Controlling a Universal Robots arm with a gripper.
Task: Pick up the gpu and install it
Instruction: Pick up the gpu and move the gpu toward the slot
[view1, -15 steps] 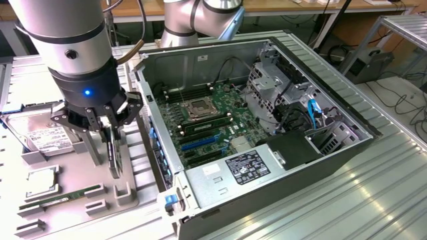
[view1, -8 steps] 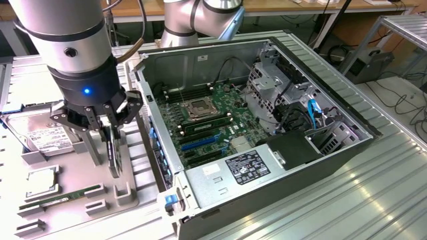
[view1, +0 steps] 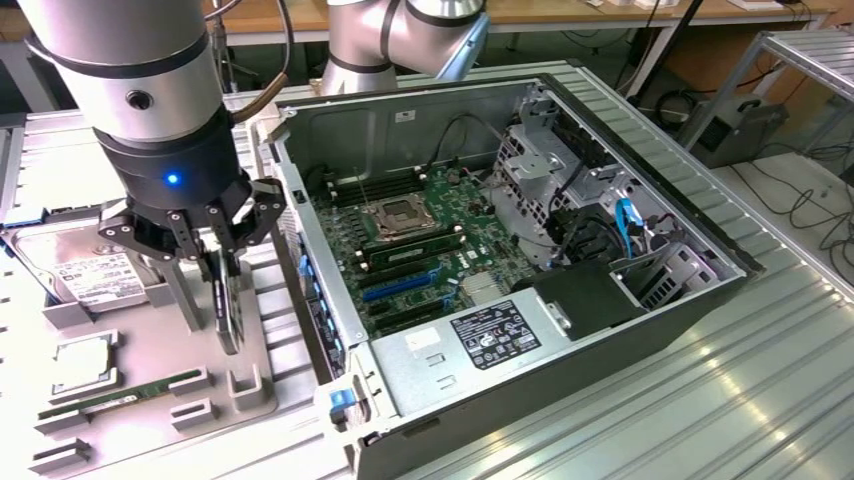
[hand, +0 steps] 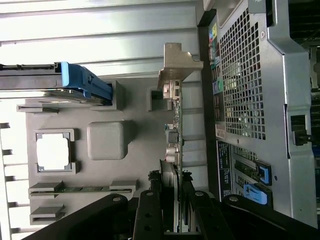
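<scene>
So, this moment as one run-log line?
gripper: at gpu | gpu: held on edge above gray tray | computer case: open, gpu not installed

Single arm (view1: 127, 70) reaching steeply down from above, wrist vertical (blue light glowing on its dark collar), gripper (view1: 211, 275) pointing straight down, black fingers (hand: 152, 205) pressed against both faces of the upright gpu (hand: 175, 120)
</scene>
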